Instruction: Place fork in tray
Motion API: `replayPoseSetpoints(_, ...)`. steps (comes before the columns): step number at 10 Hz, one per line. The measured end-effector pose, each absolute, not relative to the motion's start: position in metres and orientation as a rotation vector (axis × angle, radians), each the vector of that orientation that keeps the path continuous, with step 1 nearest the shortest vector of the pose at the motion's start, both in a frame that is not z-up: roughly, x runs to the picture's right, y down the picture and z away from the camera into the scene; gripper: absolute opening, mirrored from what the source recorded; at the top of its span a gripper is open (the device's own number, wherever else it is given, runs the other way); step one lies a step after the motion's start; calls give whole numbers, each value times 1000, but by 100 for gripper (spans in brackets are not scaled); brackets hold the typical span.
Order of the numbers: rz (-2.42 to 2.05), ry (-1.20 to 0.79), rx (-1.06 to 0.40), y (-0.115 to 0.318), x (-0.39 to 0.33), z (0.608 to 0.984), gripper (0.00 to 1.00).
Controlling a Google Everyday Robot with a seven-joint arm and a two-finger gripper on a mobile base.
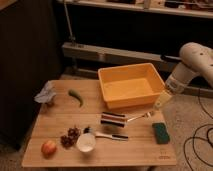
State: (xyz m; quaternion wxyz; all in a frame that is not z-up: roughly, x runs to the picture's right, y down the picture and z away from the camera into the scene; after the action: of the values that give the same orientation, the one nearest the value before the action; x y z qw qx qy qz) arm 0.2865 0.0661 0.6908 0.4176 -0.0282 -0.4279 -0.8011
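Observation:
The fork (140,117) is slim and silver and lies flat on the wooden table (55,122), just in front of the tray's right front corner, tines pointing right. The tray (131,86), a large orange-yellow tub, stands at the back right of the table with nothing visible inside. My gripper (161,103) hangs from the white arm (192,62) just outside the tray's right front corner, above and to the right of the fork and apart from it.
A dark striped block (113,119) lies left of the fork. A green sponge (161,132), a dark-handled utensil (109,135), a white bowl (86,142), grapes (70,136), an apple (48,148), a green pepper (76,96) and a grey crumpled thing (46,94) also sit on the table. Cables lie on the floor at the right.

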Motion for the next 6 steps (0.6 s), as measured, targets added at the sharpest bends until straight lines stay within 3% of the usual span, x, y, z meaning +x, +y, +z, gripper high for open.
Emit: replayPoseSetpoints(6, -1993, -1006, -74, 70, 303, 692, 74)
